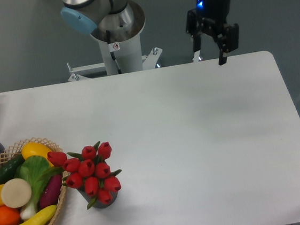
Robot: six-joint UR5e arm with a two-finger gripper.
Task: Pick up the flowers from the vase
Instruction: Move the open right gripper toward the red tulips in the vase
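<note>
Camera: gripper (pixel 209 56) high, jaws apart, pointing down.

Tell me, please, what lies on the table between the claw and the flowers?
Only bare white table: in the fixed camera view, nothing sits between the open claw at the far edge and the flowers in their vase.

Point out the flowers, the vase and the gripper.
flowers (pixel 89 170): camera view, a middle red bud.
vase (pixel 108 199): camera view, its dark rim.
gripper (pixel 208 57): camera view, between its open fingertips.
</note>
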